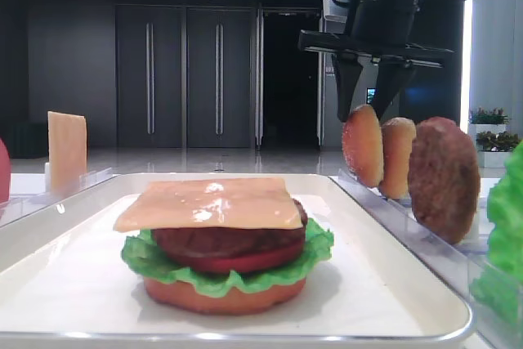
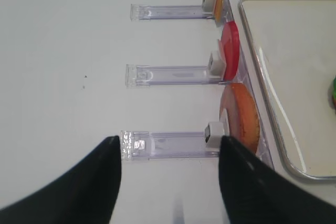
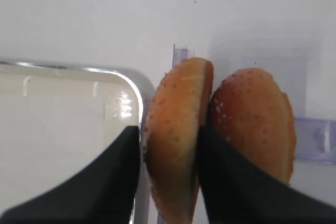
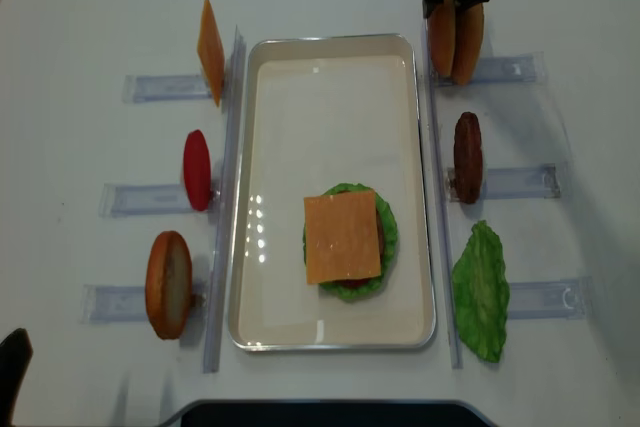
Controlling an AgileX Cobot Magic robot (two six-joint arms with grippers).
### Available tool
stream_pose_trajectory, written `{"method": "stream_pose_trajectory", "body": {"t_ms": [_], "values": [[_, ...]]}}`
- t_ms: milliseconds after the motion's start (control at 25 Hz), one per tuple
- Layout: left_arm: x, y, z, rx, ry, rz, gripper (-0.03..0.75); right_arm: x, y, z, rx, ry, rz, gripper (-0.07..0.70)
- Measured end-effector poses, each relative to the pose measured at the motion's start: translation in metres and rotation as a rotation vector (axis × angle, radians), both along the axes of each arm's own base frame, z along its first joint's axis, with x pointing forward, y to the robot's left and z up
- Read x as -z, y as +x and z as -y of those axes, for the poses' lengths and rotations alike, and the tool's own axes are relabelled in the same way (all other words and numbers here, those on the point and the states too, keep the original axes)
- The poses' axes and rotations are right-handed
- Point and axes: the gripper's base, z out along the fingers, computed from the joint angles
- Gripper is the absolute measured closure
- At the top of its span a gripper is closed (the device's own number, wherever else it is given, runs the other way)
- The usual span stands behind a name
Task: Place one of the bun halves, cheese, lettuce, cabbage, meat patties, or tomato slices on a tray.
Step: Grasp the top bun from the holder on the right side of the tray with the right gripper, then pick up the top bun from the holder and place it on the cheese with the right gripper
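Observation:
Two bun halves stand on edge in a clear rack right of the white tray (image 4: pixel 330 107). My right gripper (image 1: pixel 365 104) comes down from above. Its fingers (image 3: pixel 118 171) press both faces of the bun half (image 3: pixel 176 129) nearer the tray, one finger wedged between it and the second bun half (image 3: pixel 252 124). That held bun half (image 1: pixel 364 146) still stands in the rack. On the tray sits a stack of bun bottom, lettuce (image 1: pixel 310 255), tomato, patty and a cheese slice (image 1: pixel 208 202) on top. My left gripper (image 2: pixel 169 142) hangs open short of the racks on the left, holding nothing.
The right racks hold a meat patty (image 4: pixel 467 157) and a lettuce leaf (image 4: pixel 481 290). The left racks hold a cheese slice (image 4: pixel 210 50), a tomato slice (image 4: pixel 197 169) and an orange-brown bun half (image 4: pixel 168 284). The far half of the tray floor is bare.

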Motion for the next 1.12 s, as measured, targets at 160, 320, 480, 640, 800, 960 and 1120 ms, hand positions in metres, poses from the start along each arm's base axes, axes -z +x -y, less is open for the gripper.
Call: {"method": "stream_pose_trajectory", "body": {"t_ms": [160,320,480,640,800,960,1120], "values": [[0.000,0.000,0.000,0.000,0.000,0.000,0.262,0.000,0.000,0.000,0.001,0.000,0.000,0.393],[0.000,0.000,0.000,0.000,0.000,0.000,0.262,0.000,0.000,0.000,0.000,-0.001,0.000,0.413],[0.000,0.000,0.000,0.000,0.000,0.000,0.262,0.000,0.000,0.000,-0.001,-0.004,0.002,0.414],[0.000,0.000,0.000,0.000,0.000,0.000,0.262,0.000,0.000,0.000,0.001,-0.004,-0.001,0.416],[0.000,0.000,0.000,0.000,0.000,0.000,0.262,-0.002,-0.002,0.000,0.002,0.003,-0.009,0.416],[0.000,0.000,0.000,0.000,0.000,0.000,0.262,-0.012,-0.005,0.000,0.005,0.023,-0.001,0.422],[0.000,0.000,0.000,0.000,0.000,0.000,0.262,-0.026,-0.010,0.001,0.004,0.035,0.021,0.423]]}}
